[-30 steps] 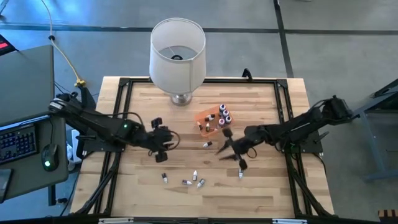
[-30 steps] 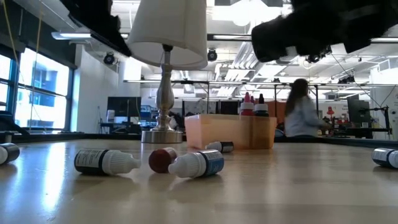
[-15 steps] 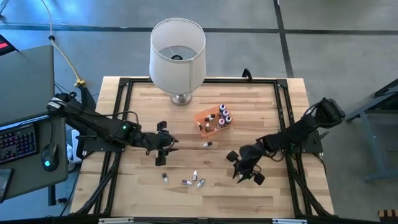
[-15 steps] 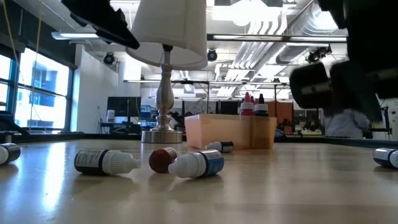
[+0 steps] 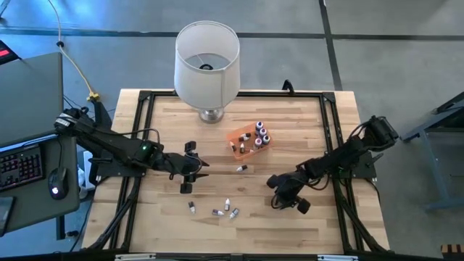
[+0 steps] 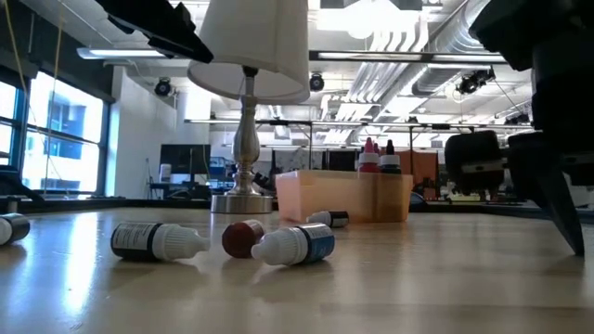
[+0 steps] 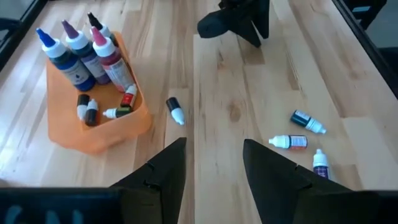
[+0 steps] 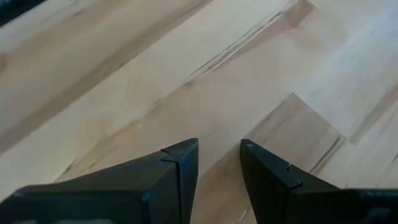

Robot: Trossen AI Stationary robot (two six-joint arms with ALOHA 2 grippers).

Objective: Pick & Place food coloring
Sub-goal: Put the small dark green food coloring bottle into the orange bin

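Observation:
Loose food coloring bottles (image 5: 227, 204) lie on their sides near the table's near edge; the left wrist view shows these bottles (image 7: 298, 121) too. One more bottle (image 5: 242, 168) lies beside the orange tray (image 5: 245, 139), which holds several upright and lying ones. My left gripper (image 5: 190, 167) hovers open left of centre, above the table. My right gripper (image 5: 284, 197) is open and low over the table, right of the loose bottles. Between its fingers, the right gripper (image 8: 219, 168) shows only bare wood.
A big white lamp (image 5: 207, 54) stands at the table's far edge, behind the tray. A black frame runs along the table's edges. In the low view, bottles (image 6: 292, 244) lie in the foreground with the tray wall (image 6: 343, 197) behind. Bare wood lies between the two grippers.
My right gripper has swung from beside the tray toward the near-right of the table and dropped low, its fingers now pointing down close to the wood. The left gripper has shifted only slightly. The bottle that lay by the right gripper is no longer in sight; no other bottle has moved.

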